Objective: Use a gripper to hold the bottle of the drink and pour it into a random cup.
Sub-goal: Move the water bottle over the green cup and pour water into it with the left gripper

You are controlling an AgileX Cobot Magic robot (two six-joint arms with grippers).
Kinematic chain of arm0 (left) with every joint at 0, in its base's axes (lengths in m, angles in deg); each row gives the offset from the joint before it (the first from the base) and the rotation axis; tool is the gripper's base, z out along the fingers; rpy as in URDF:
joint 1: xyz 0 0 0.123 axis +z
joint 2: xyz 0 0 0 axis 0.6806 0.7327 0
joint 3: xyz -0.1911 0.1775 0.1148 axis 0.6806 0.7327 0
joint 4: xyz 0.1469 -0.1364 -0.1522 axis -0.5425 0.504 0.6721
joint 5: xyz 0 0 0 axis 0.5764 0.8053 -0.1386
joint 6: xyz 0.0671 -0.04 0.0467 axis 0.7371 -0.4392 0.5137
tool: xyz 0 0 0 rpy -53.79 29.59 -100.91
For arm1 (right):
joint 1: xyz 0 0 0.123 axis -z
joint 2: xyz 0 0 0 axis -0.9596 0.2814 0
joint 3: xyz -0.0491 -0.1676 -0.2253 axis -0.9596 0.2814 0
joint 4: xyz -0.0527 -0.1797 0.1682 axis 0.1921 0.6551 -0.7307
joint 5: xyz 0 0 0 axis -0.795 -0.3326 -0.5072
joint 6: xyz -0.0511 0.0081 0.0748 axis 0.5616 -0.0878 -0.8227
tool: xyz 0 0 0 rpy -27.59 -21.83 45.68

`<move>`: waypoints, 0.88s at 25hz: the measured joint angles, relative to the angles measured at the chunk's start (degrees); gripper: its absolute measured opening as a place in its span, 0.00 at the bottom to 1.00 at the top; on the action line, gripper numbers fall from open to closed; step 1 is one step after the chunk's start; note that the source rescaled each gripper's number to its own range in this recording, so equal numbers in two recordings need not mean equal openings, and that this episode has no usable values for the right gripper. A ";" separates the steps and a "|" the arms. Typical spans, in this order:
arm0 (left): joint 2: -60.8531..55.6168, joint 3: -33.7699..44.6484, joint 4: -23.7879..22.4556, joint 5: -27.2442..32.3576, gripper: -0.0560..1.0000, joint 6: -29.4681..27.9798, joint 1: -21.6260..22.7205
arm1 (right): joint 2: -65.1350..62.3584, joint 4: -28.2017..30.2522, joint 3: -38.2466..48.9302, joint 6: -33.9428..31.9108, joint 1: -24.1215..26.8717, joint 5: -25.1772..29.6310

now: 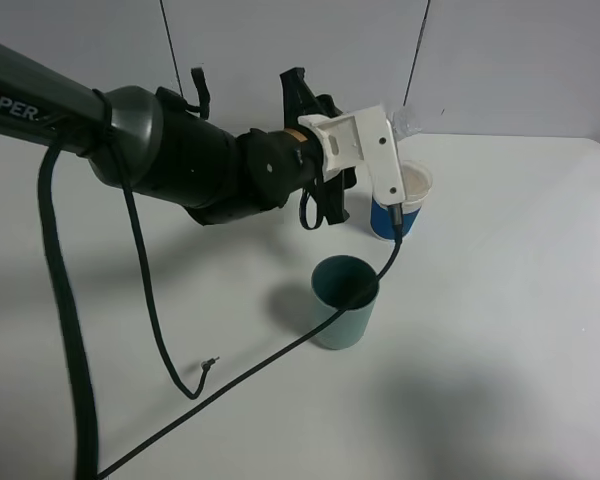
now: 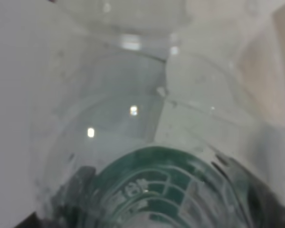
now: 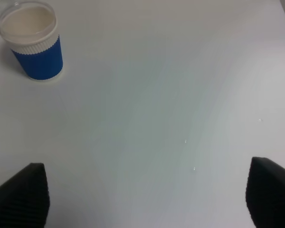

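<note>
Carrying both cups, the plain white worktop [image 1: 510, 320] meets a pale grey wall [image 1: 520, 60] behind. Raised near the blue-and-white ribbed cup [image 1: 402, 200], the left claw [image 1: 385, 140] is clamped on the small clear green-labelled plastic bottle [image 2: 147, 142]; the teal cylindrical plastic cup [image 1: 345, 300] stands nearby. The right claw [image 3: 143, 190] gapes wide, holding nothing.

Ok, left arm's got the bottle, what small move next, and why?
Probably shift the left gripper toward the teal cup before tilting. The bottle fills its wrist view, so it looks gripped, but in the high view the gripper hangs by the blue-and-white cup, not over the teal cup's opening.
</note>
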 joint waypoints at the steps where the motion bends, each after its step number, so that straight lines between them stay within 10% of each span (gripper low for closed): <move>1: -0.23 1.05 -1.96 -0.76 0.07 -2.35 0.43 | 0.00 0.00 0.00 0.00 0.00 0.00; 22: -3.97 15.02 -28.73 -13.48 0.07 -19.62 4.84 | 0.00 0.00 0.00 0.00 0.00 0.00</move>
